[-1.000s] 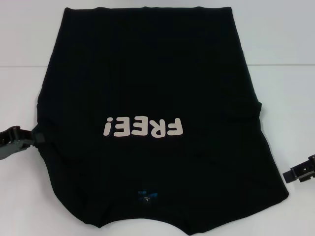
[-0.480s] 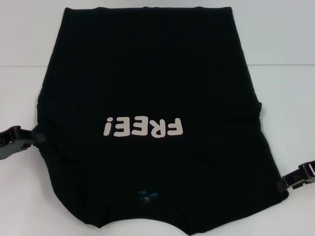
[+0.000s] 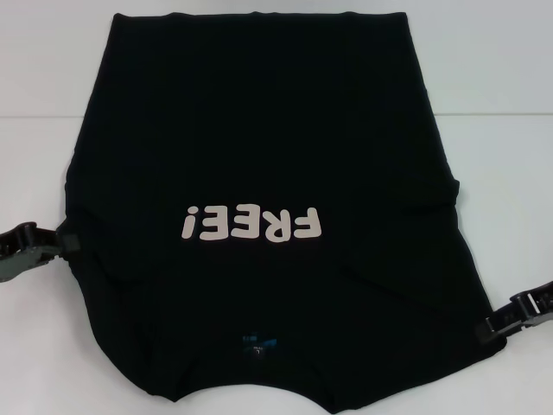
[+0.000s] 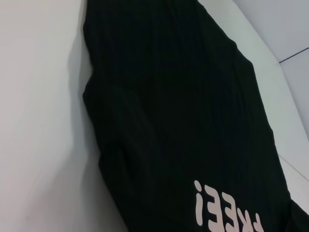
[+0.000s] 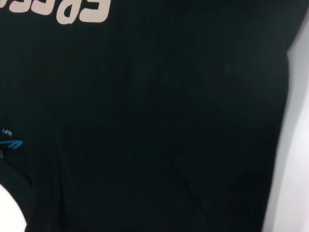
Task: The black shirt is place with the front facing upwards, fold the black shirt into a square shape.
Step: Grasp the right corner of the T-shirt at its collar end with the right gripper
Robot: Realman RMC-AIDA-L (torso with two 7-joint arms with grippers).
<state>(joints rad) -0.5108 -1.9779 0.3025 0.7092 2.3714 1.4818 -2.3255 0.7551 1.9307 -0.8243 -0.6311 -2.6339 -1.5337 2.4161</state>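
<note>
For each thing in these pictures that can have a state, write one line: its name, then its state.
black shirt: spread on the table, "FREE!" print up, right sleeve still spread out, not yet folded square.
left gripper: at the shirt's left edge.
right gripper: at the shirt's right edge near the shoulder.

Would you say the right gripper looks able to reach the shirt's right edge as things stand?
Probably yes. The right gripper sits right at the black shirt's edge near the robot, with only bare table around it and nothing between them. Whether it already holds cloth cannot be told.

Bright even light; soft shadows; wrist views slightly blurred
</note>
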